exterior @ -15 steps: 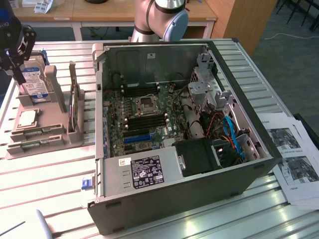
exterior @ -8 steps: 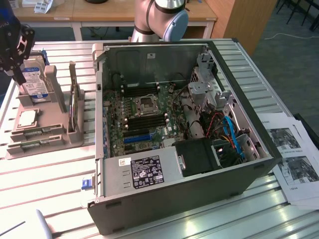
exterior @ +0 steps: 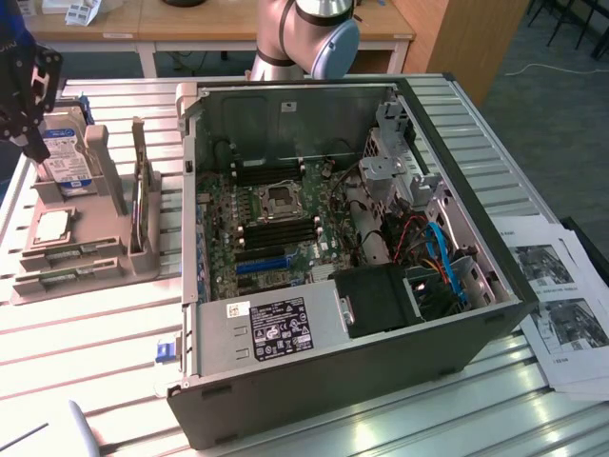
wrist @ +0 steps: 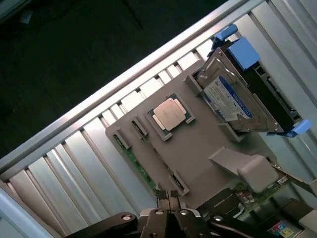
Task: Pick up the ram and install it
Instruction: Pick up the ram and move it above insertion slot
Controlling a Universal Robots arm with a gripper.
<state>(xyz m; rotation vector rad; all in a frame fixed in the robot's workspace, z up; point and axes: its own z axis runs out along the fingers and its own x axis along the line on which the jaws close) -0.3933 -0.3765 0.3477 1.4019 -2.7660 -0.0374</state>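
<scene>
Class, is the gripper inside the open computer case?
No, the gripper hangs by the hard drive on the grey holder, outside the case.

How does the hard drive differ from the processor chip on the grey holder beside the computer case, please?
The hard drive is the larger, oblong one; the processor chip is small and square. The hard drive leans tilted against the holder's supports, while the processor chip lies flat in a recess. The hard drive carries a printed label and blue clips; the processor chip shows a plain metal lid. Both rest on the grey holder.
</scene>
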